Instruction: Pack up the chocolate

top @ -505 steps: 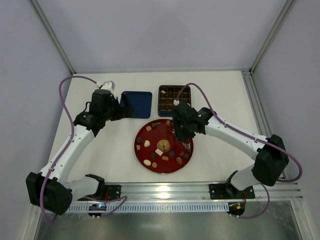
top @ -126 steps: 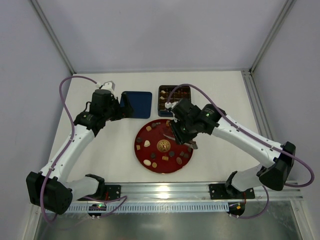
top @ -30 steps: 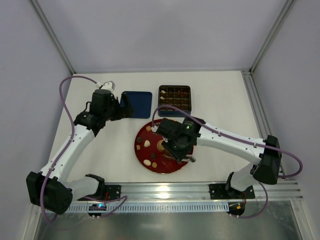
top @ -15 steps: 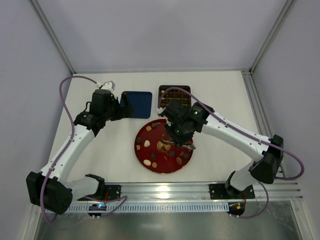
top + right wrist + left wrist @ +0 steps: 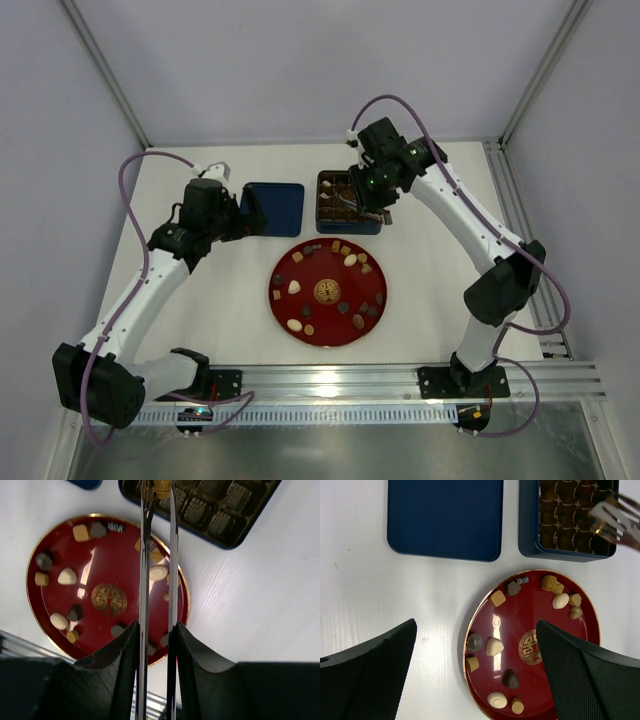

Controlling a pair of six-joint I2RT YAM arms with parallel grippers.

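I see a white worktop (image 5: 440, 290) from above, walled at the back and on both sides. A round red plate (image 5: 352, 288) sits near the middle front. Loose chocolate pieces (image 5: 494, 646), dark brown, light brown and cream, lie scattered on it, mostly toward its rim.

Just beyond the plate's far edge stands a square dark-blue tin (image 5: 527, 525) with a gridded insert. A thin strip of bare worktop separates the plate's rim from the tin's near wall. The tin's flat blue lid (image 5: 445, 517) lies to the left of the tin, apart from it by a narrow gap.

My right gripper (image 5: 156, 630) reaches out over the tin. Its jaws stand narrow, clamped on a pair of long metal tweezers (image 5: 173, 555). The tweezer tips pinch one light-brown piece (image 5: 161, 486) above the tin's insert. I cannot tell which cell lies under it.

My left gripper (image 5: 252, 216) hovers above the lid's near-left edge with its jaws spread wide and nothing between them.

The worktop is open to the right of the plate and tin, as far as the metal rail (image 5: 515, 215) along the right edge. There is also open surface to the left of the plate, in front of the lid.
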